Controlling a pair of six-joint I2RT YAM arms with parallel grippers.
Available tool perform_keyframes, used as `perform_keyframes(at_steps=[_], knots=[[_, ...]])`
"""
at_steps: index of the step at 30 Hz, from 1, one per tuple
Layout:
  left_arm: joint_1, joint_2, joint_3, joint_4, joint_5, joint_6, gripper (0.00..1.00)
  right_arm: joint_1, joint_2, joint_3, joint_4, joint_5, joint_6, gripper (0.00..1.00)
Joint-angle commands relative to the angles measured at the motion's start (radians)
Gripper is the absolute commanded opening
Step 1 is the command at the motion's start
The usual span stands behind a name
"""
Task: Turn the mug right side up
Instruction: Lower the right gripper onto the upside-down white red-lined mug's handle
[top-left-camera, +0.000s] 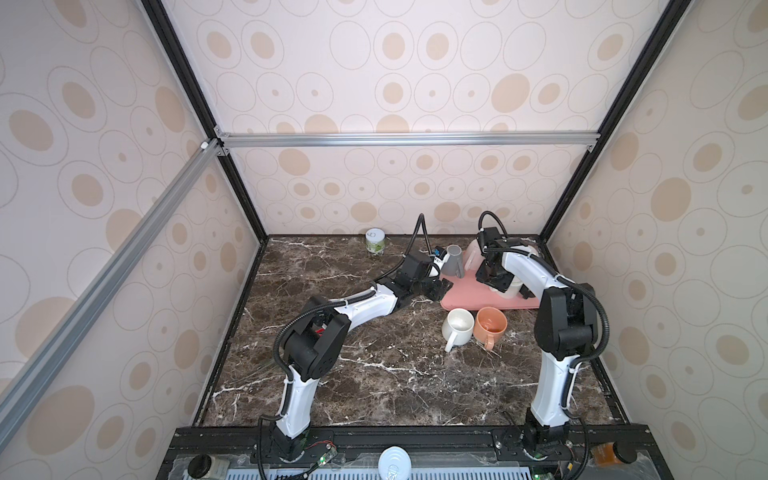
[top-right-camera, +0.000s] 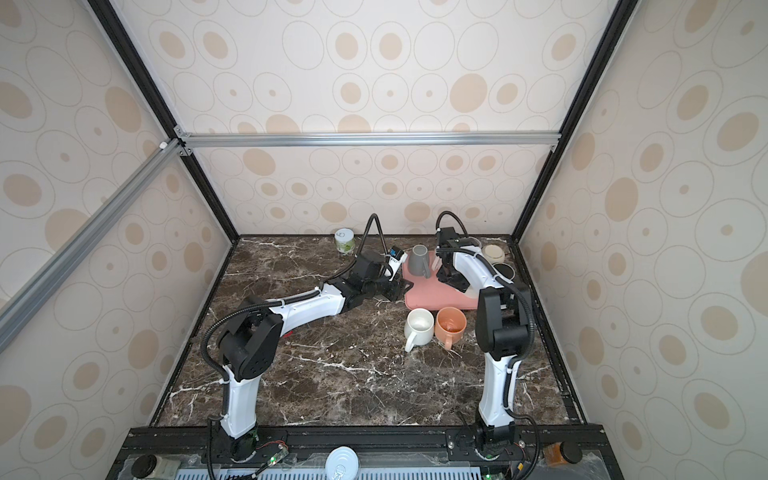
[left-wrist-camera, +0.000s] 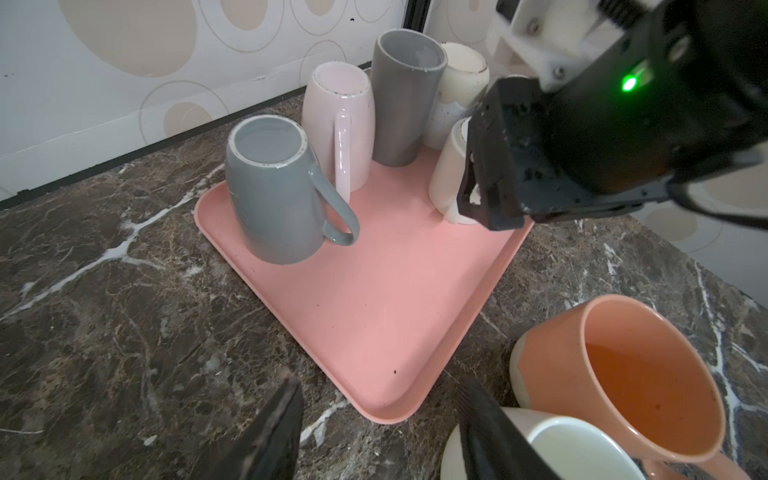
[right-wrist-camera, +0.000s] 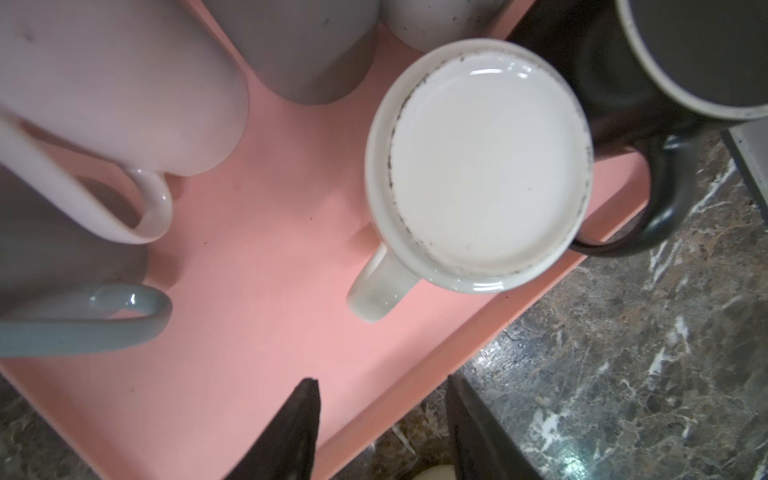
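Hovering over the pink tray at 1 o'clock on the table, the right pincer hangs above an upturned cream mug at the tray's 4 o'clock edge, seen in a top view. The left pincer sits at the tray's 9 o'clock rim. A white mug and an orange mug stand upright on the table, just off the tray's 6 o'clock side.

From the left wrist, that arm's fingers are spread apart with nothing between them. An upturned grey mug stands nearest, and the right arm hides part of the cream mug.

From the right wrist, the mug shows its base, with its handle turned toward the fingers, which stand apart and empty. A black mug crowds its far side, apparently touching.

The cream mug looks like the one to turn. The grasp should probably take the handle or the wall beside it, squarely and firmly. The mug should then be lifted clear of the black mug before the wrist rolls, and set down base-first on open tray.
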Motion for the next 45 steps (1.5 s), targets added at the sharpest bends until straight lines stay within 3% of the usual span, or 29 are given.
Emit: perform_keyframes(at_steps=[1,16,21,28,34,40,45], knots=[[0.035,-0.028,0.037,0.014,0.053,-0.032,0.60,-0.001,0.036,0.061,-0.050,0.068,0.076,0.52],[0.052,-0.035,0.048,-0.055,0.091,0.003,0.60,-0.004,0.177,0.172,-0.078,0.128,0.143,0.46],[0.055,-0.035,0.038,-0.043,0.103,-0.008,0.60,-0.004,0.168,0.138,-0.074,0.120,0.142,0.38],[0.054,-0.041,0.013,-0.010,0.122,-0.031,0.60,0.002,0.082,0.028,-0.028,0.120,0.099,0.14],[0.053,-0.042,-0.010,0.038,0.150,-0.063,0.59,0.033,-0.020,-0.146,0.048,0.105,0.050,0.08],[0.054,-0.048,-0.015,0.062,0.164,-0.083,0.59,0.069,-0.099,-0.282,0.165,0.007,-0.019,0.08],[0.053,-0.060,-0.024,0.063,0.154,-0.081,0.58,0.134,-0.064,-0.246,0.211,-0.105,-0.132,0.05]])
